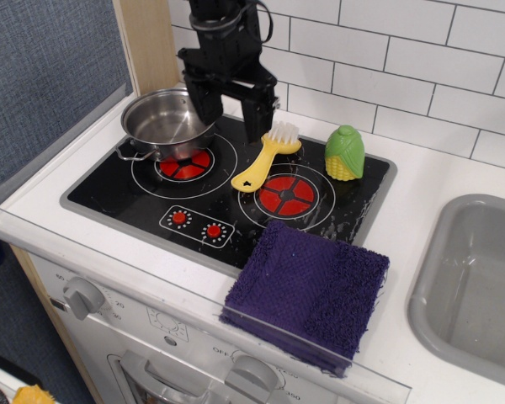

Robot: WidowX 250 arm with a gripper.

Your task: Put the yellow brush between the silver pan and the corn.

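Bright, even light from above; shadows are soft. The stove top [135, 198] shows glare, the silver pan [168, 122] bright reflections. Focus is sharp, edges slightly soft.

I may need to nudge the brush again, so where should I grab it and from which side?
Grip the brush at mid-handle, coming straight down with the fingers across its narrow width. It lies flat on the stovetop between the pan and the corn, bristles toward the wall, and the slim handle has free space on both sides. The gripper is open.
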